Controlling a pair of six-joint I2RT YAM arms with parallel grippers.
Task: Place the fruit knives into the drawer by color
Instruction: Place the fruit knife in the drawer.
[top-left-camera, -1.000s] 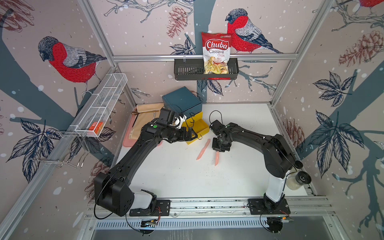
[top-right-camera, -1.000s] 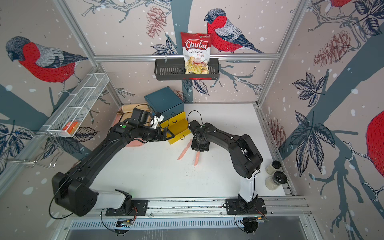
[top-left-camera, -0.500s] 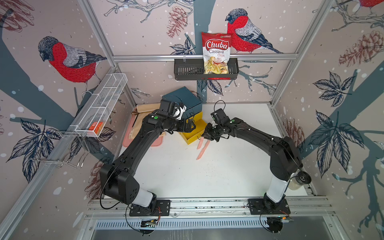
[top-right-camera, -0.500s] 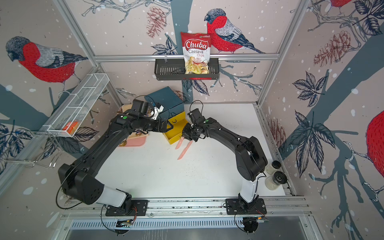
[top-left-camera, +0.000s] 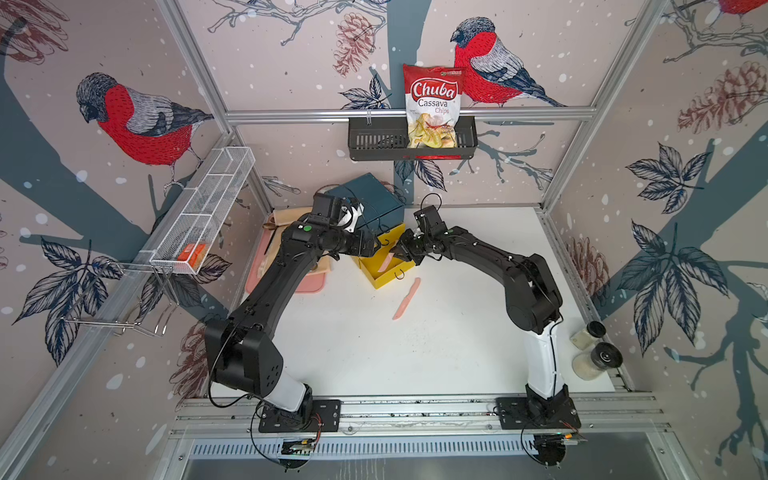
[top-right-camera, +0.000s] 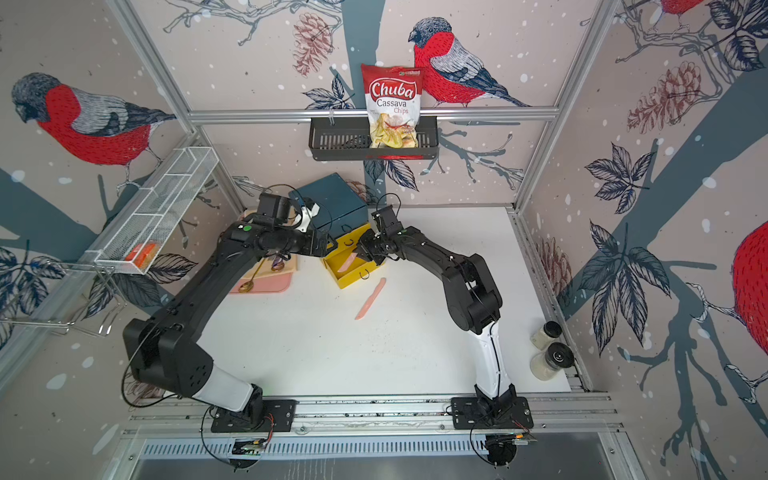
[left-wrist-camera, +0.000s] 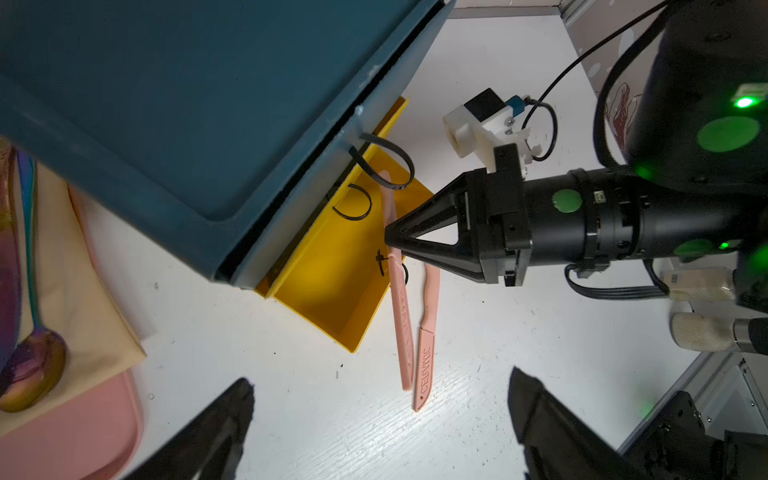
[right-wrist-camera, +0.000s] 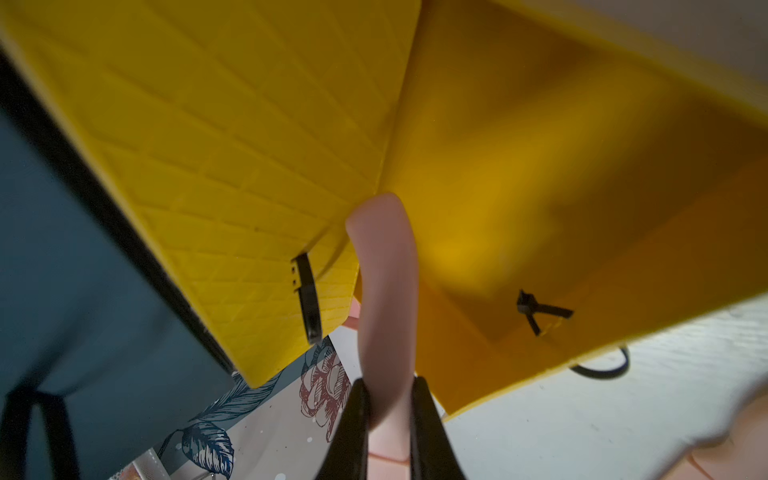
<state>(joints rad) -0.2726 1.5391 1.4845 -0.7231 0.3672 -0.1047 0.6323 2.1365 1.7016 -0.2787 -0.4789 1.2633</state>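
Salmon-pink knife (left-wrist-camera: 401, 299) is clamped near mid-length in the right gripper (left-wrist-camera: 390, 241), jaws pressed onto it. Its rounded end points into the open yellow drawer (top-left-camera: 384, 282). The other end is also over the drawer's floor. Height above the drawer floor is unclear. The long axis runs roughly front-to-back of the drawer, and I judge it is far enough in to be released now. A second knife (top-left-camera: 407, 298) lies flat on the table (top-left-camera: 415, 353) just outside the drawer front, roughly parallel. The left gripper (left-wrist-camera: 380, 376) is spread wide and empty, hovering by the drawer front.
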